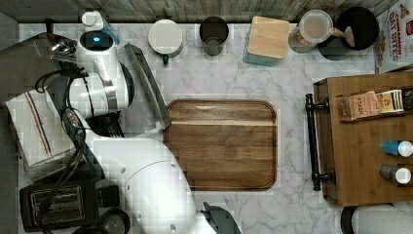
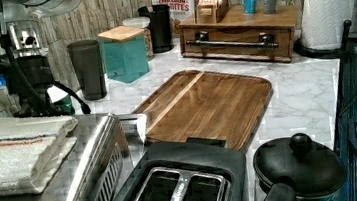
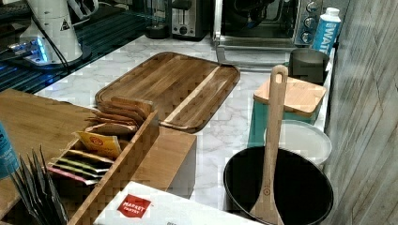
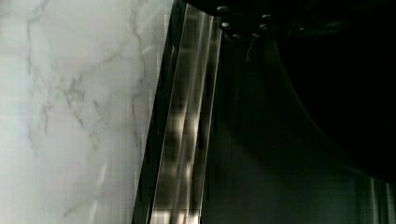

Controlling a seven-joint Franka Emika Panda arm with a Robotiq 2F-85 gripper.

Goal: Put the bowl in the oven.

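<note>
Oven [image 4: 187,116] door open beside marble counter [image 4: 70,116].

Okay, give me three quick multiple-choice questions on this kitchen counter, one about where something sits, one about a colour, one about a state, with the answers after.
1. In the top view, the wooden cutting board lies
A. between the oven and the wooden drawer stand
B. on top of the oven
C. under the paper towel roll

2. The square canister with the wooden lid is
A. red
B. teal
C. white

3. The door of the oven is
A. shut
C. taken off
B. dropped open

Answers: 1 A, the board lies between the oven at the top view's left and the wooden drawer stand at its right. 2 B, its body is teal. 3 B, the door lies folded down over the counter.
</note>
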